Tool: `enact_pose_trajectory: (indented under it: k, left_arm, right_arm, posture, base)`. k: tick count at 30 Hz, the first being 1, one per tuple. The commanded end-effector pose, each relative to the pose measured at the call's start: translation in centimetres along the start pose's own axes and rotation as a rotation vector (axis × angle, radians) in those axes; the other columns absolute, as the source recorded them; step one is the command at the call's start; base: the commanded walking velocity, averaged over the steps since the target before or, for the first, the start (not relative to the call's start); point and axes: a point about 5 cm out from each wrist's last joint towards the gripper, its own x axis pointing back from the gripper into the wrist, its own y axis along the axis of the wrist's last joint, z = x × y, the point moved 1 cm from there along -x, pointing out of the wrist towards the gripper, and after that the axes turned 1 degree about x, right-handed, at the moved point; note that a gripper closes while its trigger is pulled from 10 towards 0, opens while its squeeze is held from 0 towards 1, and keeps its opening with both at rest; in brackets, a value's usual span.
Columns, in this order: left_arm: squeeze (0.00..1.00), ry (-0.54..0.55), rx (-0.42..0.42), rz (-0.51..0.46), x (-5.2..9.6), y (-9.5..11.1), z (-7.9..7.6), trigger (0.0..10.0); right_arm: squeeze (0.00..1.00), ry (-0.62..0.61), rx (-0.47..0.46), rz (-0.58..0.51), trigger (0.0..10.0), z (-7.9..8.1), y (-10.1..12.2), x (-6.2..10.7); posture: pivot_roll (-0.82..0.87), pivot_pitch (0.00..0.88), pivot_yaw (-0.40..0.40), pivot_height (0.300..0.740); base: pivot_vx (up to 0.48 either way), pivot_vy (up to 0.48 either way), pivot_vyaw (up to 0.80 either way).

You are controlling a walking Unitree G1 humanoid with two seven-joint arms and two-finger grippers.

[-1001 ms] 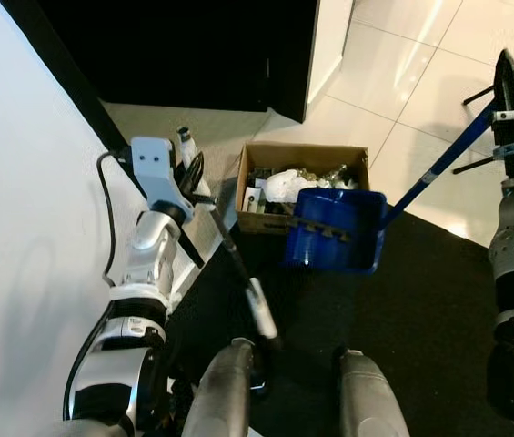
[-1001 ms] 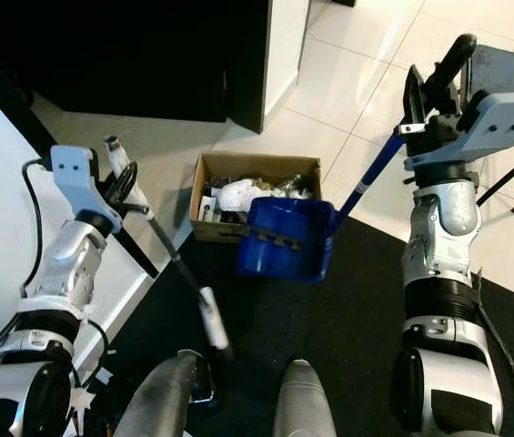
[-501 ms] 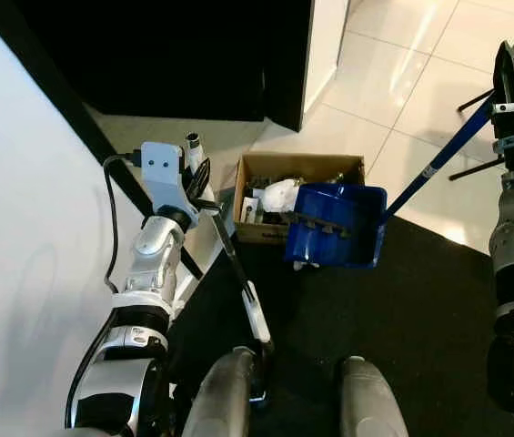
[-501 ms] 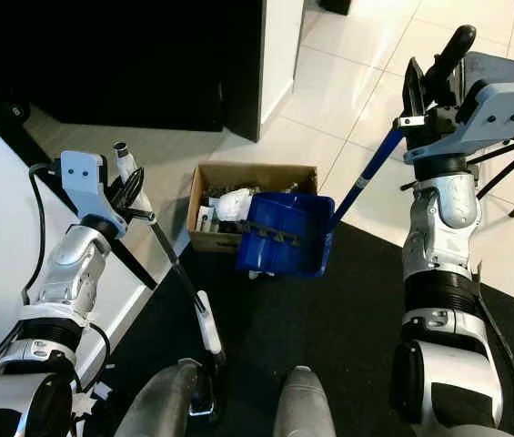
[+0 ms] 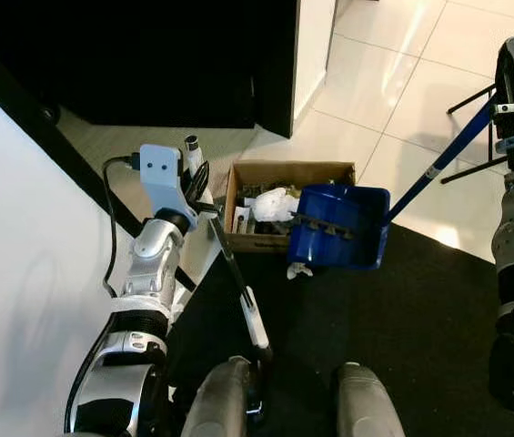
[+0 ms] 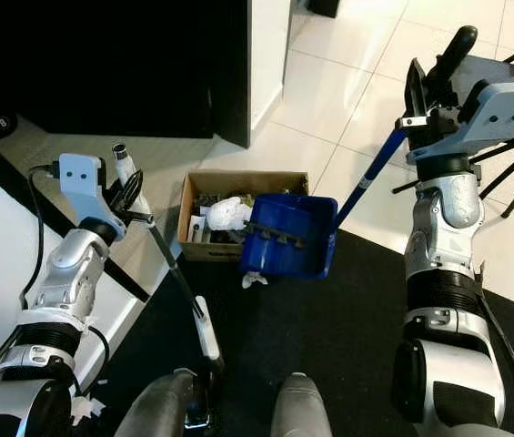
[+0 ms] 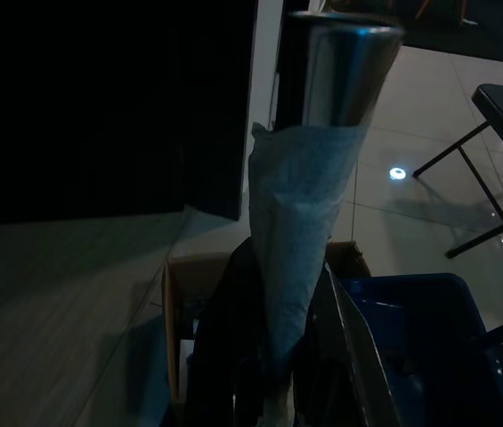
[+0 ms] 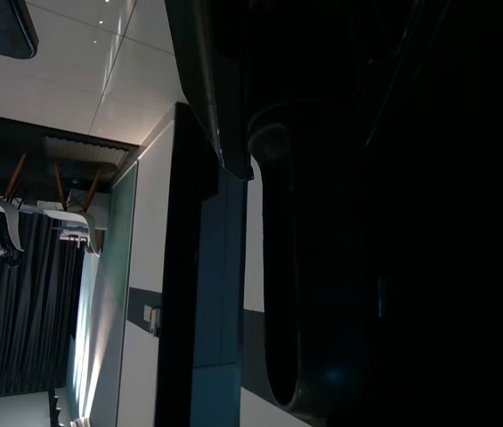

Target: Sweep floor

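Nearest the camera, the robot's two grey knees (image 5: 229, 401) stand on a black mat (image 5: 402, 337). Between them and the left arm the lower end of a broom (image 5: 238, 289) slants down toward the mat: a thin black stick with a white sleeve low on it, its head hidden behind the left knee. Further up, the left gripper (image 5: 195, 182) is clamped around the broom's top; in the left wrist view the handle end is a shiny metal tube wrapped in pale paper or cloth, pinched between the black fingers (image 7: 224, 347).

Just past the mat's middle hangs a dustpan (image 5: 338, 228), a deep blue plastic scoop with a row of comb teeth across its middle from the left side, tilted with its open mouth toward the box behind it. Its long blue handle (image 5: 434, 168) runs up and out to the right gripper (image 6: 434, 77), which is closed around the handle's top (the right wrist view is too dark to add anything). A small crumpled white scrap (image 5: 299, 270) lies on the mat right under the dustpan's lower left corner.

Behind the dustpan sits an open cardboard box (image 5: 247, 173) holding crumpled white paper and dark rubbish, its right part covered by the scoop. Beyond lie pale glossy floor tiles (image 5: 366, 82), a black cabinet (image 5: 147, 55) and thin black chair legs (image 5: 470, 96) at the far right
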Motion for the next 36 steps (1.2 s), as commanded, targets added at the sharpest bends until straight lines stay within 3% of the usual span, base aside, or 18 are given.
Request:
enact_pose_trajectory:
  k: [1,36]
  left_arm:
    - [0.0,-0.002,0.01,-0.014,0.1,0.21,-0.2,10.0]
    - [0.0,-0.011,0.03,-0.017,0.28,0.27,-0.43,10.0]
  right_arm:
    - [0.0,-0.004,0.008,-0.056,10.0,-0.07,0.89,-0.45]
    - [0.0,0.01,0.002,-0.059,10.0,0.26,0.84,-0.55]
  posture:
    - [-0.02,0.061,0.034,0.74]
    - [-0.02,0.054,0.034,0.74]
  base:
    - [0.461,0.0,0.0]
    - [0.467,0.0,0.0]
